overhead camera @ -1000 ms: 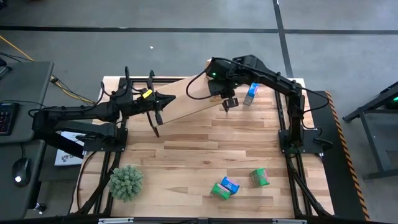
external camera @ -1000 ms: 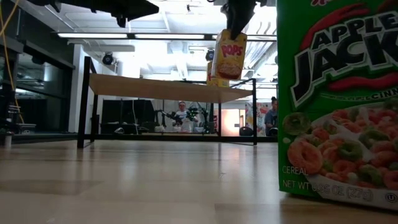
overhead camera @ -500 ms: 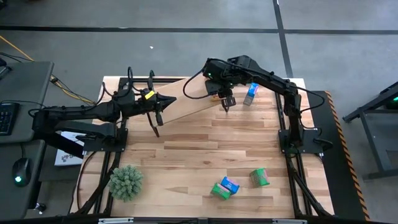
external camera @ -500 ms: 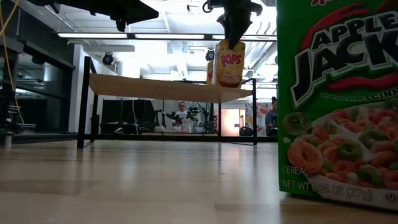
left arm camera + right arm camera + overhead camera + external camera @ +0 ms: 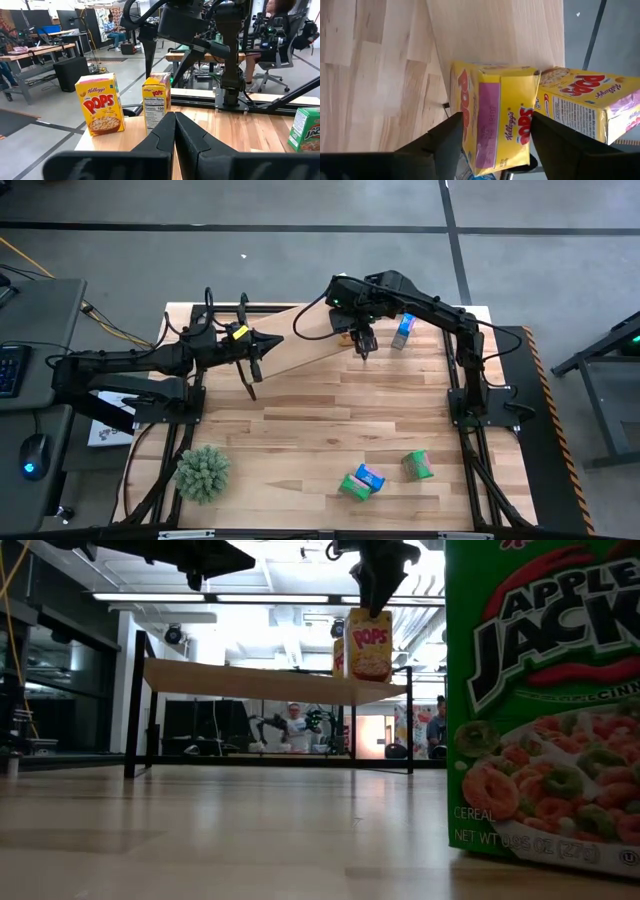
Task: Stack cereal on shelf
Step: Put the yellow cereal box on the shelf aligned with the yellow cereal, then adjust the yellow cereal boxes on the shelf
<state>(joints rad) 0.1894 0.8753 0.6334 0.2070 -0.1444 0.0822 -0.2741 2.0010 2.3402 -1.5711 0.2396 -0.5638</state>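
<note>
**A:** Where the left arm reaches in from the table's left edge, what is its gripper doing?

**B:** The left gripper (image 5: pixel 272 341) hangs over the left part of the shelf (image 5: pixel 300 352). Its fingers (image 5: pixel 165 131) are pressed flat together with nothing between them.

**A:** And the shelf itself?

**B:** It is a light-wood plank on black legs at the back of the striped tabletop (image 5: pixel 300 420). In the high view it runs slantwise.

**A:** Next along?

**B:** The right gripper (image 5: pixel 365 348) is at the plank's right end, pointing down over a Pops carton (image 5: pixel 370 643). That carton stands upright on the plank. The gripper straddles its top, one side each way. I cannot tell whether it is pinching the carton or has let go.

**A:** Anything beside it?

**B:** A second Pops carton (image 5: pixel 338 658) stands just beside the first, also on the plank.

**A:** Further right?

**B:** A blue carton (image 5: pixel 403 330) is just off the plank's right end.

**A:** And the front of the table?

**B:** A spiky green plant (image 5: pixel 203 472) sits at front left. Right of centre, a green and blue pair (image 5: pixel 362 480) lie touching, with a green carton (image 5: pixel 418 465) near them. In the low view an Apple Jacks carton (image 5: pixel 540 710) stands on the tabletop close to the lens.
</note>
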